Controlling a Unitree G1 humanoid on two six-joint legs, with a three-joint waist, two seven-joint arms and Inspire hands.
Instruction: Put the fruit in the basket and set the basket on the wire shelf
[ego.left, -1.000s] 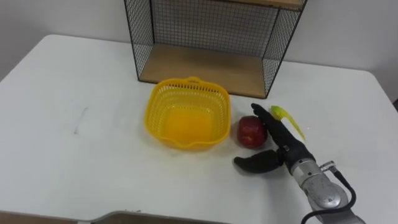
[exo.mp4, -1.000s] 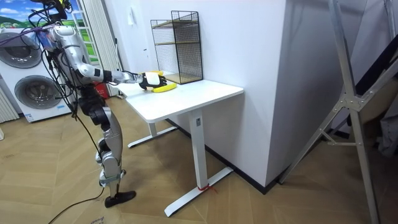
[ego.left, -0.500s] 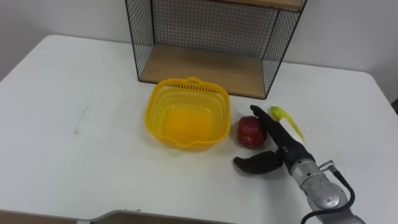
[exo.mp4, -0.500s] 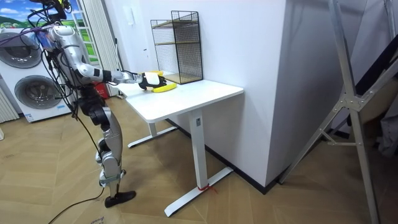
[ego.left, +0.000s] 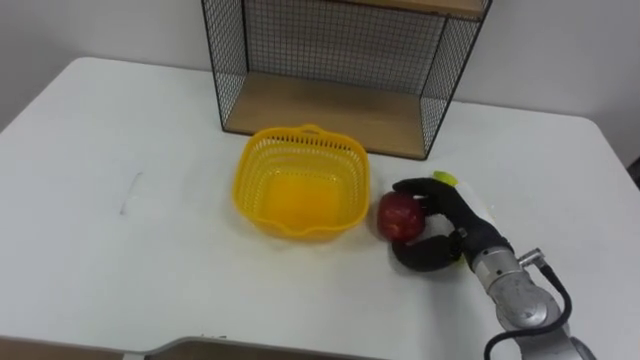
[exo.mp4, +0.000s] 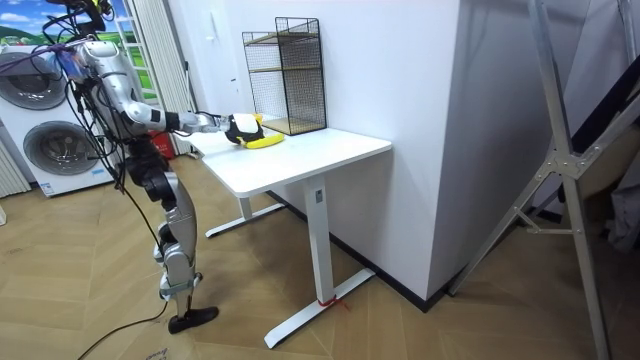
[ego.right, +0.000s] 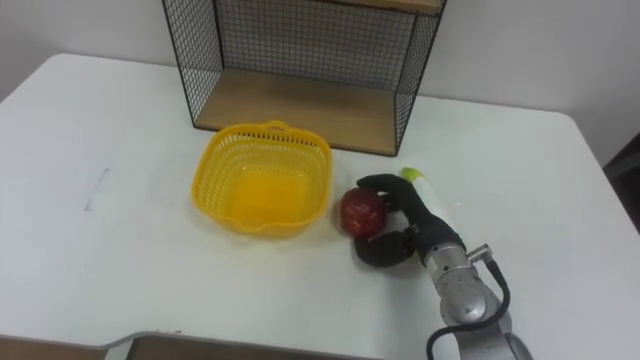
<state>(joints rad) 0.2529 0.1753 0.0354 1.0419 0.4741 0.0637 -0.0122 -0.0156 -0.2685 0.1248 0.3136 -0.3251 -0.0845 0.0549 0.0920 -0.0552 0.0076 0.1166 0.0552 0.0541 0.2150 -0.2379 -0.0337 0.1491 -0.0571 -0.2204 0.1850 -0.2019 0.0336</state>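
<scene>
A red apple (ego.left: 396, 214) rests on the white table (ego.left: 120, 250), just right of the empty yellow basket (ego.left: 300, 182). My right hand (ego.left: 447, 228) comes in from the lower right. Its fingers curl over the apple's top and its thumb closes in below it. Behind the hand only the tip of a yellow-green fruit (ego.left: 445, 179) shows. The black wire shelf (ego.left: 340, 60) with a wooden floor stands at the table's far edge, behind the basket. In the room view I stand at the table's end on the room view's left, right arm stretched out to the apple.
The table's right edge lies well away from my right forearm. In the room view, washing machines (exo.mp4: 45, 150) stand behind me and a metal frame (exo.mp4: 570, 160) leans at the room view's right.
My right hand's fingers, straight beside the apple before, have curled round it, and the thumb has closed in. The hand now hides most of the yellow-green fruit.
</scene>
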